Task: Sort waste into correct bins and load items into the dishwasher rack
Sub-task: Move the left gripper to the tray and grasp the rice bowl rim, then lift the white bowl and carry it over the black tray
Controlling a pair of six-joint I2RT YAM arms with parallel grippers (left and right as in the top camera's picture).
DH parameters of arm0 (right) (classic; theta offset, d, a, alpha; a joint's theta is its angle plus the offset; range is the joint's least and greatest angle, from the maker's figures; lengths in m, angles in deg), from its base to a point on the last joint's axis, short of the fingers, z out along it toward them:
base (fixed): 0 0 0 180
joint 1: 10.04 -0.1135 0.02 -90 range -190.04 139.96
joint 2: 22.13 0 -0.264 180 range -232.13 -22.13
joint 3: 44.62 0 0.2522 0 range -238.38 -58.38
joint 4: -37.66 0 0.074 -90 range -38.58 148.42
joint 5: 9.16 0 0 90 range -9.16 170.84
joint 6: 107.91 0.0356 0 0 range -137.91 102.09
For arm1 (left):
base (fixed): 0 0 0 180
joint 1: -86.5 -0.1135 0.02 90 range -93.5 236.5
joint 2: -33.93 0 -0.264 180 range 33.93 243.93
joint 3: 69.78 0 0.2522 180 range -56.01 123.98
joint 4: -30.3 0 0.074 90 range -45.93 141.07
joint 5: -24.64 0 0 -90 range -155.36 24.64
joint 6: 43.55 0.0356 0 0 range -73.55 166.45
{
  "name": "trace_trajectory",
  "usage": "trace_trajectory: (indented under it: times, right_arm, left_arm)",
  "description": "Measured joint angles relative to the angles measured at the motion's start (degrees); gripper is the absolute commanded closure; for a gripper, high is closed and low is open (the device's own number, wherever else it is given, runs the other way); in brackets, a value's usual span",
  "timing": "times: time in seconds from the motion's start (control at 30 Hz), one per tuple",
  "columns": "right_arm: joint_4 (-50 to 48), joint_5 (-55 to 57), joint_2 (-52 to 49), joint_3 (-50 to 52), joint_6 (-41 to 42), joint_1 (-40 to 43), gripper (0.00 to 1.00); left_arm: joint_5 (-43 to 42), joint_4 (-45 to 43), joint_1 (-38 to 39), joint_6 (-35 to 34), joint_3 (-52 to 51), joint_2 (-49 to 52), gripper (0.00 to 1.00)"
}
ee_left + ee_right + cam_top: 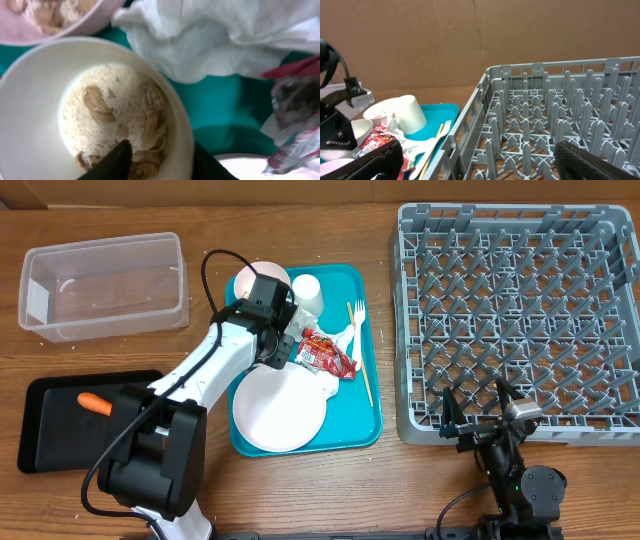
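Two dark fingers of the left gripper (161,147) stand astride the rim of a small white bowl (25,110), one inside over the food, one outside. A gap shows beside the inner finger, so the jaws are part-closed and not yet pinching.

Location: the bowl sits in the teal tray (365,430), towards its far left, and holds loose rice-like scraps (110,115).

Handling, as judged: the bowl is stiff, smooth and probably slippery, light but loaded. The rim is the only sound hold. Keep it level, since any tilt would spill the scraps.

Edges: a second bowl (50,20) with scraps lies just beside it. A crumpled napkin (210,35), soft and easily snagged, lies close by. The red wrapper (295,100) and the plate (275,410) are near.

Room: straight up looks clearest. Left of the teal tray, the black tray (60,430) holds the carrot (95,402). The clear tub (105,285) lies further back.

Right of the teal tray, the right gripper (475,412) hangs wide apart and empty by the dishwasher rack (520,310).
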Motion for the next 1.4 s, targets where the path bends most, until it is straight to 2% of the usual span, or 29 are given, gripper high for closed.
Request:
trace_trajectory:
  times: [0.07, 0.17, 0.23, 0.37, 0.67, 0.97, 1.27, 1.4]
  right_arm:
    - [0.0, 0.0, 0.0, 0.0, 0.0, 0.0, 0.0]
    - [0.0, 0.0, 0.0, 0.0, 0.0, 0.0, 0.0]
    - [0.0, 0.0, 0.0, 0.0, 0.0, 0.0, 0.0]
    - [0.0, 0.0, 0.0, 0.0, 0.0, 0.0, 0.0]
    - [0.0, 0.0, 0.0, 0.0, 0.0, 0.0, 0.0]
    - [0.0, 0.0, 0.0, 0.0, 0.0, 0.0, 0.0]
    - [0.0, 0.0, 0.0, 0.0, 0.0, 0.0, 0.0]
    - [0.0, 0.0, 0.0, 0.0, 0.0, 0.0, 0.0]
  left_arm:
    - [-0.4, 0.4, 0.0, -0.8, 0.9, 0.0, 0.81]
    - [-1.0, 0.8, 0.0, -0.9, 1.5, 0.0, 0.83]
    - [-1.2, 1.2, 0.0, -0.9, 1.5, 0.0, 0.89]
    - [-1.4, 1.8, 0.1, -1.1, 1.6, 0.0, 0.96]
    - [-1.3, 6.2, 0.2, -2.0, 3.8, 0.0, 0.96]
    - [-1.3, 16.9, 0.1, -8.5, 12.7, -1.3, 0.96]
    - [-2.6, 24.1, -0.2, -16.9, 14.5, -15.6, 0.96]
    - [-3.3, 26.6, -3.3, -19.5, 14.6, -20.9, 0.96]
